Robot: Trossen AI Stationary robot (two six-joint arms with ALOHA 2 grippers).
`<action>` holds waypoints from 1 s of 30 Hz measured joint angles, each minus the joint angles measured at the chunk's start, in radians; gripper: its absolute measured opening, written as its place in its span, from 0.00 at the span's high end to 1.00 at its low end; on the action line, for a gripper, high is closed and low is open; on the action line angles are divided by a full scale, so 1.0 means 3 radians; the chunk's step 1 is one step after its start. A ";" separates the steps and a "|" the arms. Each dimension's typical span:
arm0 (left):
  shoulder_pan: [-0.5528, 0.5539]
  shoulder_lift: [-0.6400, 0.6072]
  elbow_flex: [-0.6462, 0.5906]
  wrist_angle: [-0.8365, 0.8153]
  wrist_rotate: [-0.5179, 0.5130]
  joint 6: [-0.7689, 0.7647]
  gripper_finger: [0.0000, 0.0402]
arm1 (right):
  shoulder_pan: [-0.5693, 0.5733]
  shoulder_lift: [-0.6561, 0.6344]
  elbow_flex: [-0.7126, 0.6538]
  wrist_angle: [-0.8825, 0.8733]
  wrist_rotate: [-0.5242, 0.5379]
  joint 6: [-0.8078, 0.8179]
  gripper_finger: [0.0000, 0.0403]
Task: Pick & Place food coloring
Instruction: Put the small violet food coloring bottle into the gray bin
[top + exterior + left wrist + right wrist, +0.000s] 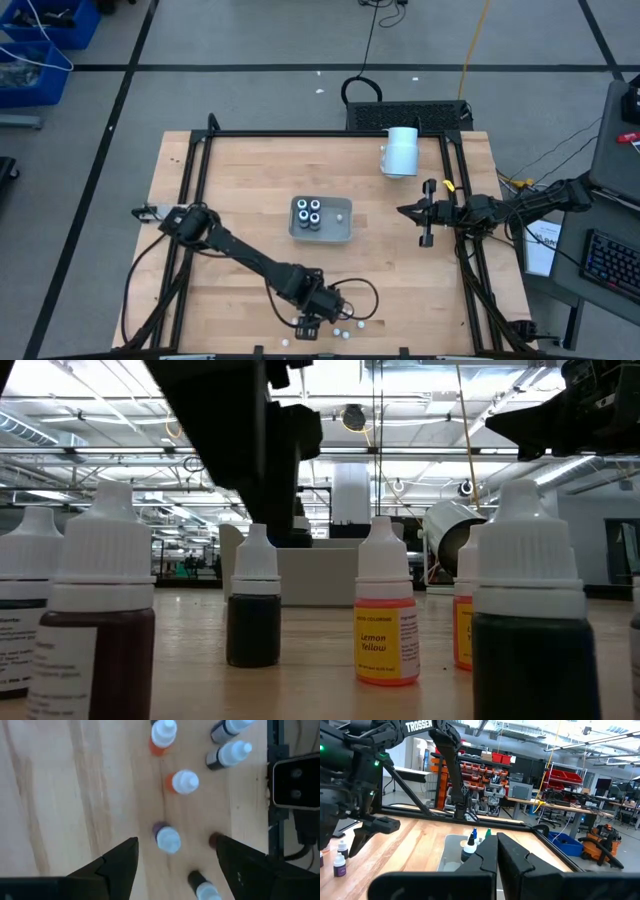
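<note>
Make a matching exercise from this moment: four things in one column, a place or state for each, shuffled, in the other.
Things
1. left gripper
2. right gripper
3. grey tray
4. white cylinder

Places or states
A. lying at the table's far edge
B. open, over loose bottles at the near edge
C. mid-table, with five bottles inside
D. shut, waiting at the table's right side

Pairs: 1-B, 2-D, 3-C, 4-A

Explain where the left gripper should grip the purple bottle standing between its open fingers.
Grip the purple bottle from straight above, closing the left gripper on its round body below the white cap. It stands upright, the neighbouring bottles stand apart, so a top-down approach looks clearest.
</note>
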 joint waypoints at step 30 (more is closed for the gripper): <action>-0.0040 0.0053 0.0000 0.0061 -0.0272 -0.0265 0.30 | 0.0001 0.0001 0.0000 0.0002 0.0000 0.0017 1.00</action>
